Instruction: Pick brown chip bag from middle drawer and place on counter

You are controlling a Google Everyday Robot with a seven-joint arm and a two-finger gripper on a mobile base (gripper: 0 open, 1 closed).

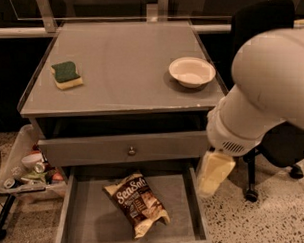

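One big white arm [263, 92] is filling the right side of the view, coming in from the upper right and bending down, with its thick round joint hanging just outside the right front corner of the counter [123, 87]. Its pale yellow gripper [215, 173] is pointing downward beside the right wall of the middle drawer [88, 221], about level with the drawer's back part; whether it is spread or pressed together, I cannot tell. The middle drawer is standing pulled out under the closed drawer front [91, 151], and the brown chip bag [136, 203] is lying flat on its grey floor, slanted, near the middle, to the left of the gripper and lower, not touching it. Bare floor is showing on both sides of the bag. On the counter, the white bowl [192, 71] is sitting near the right edge and the sponge [66, 74] near the left edge, well apart.
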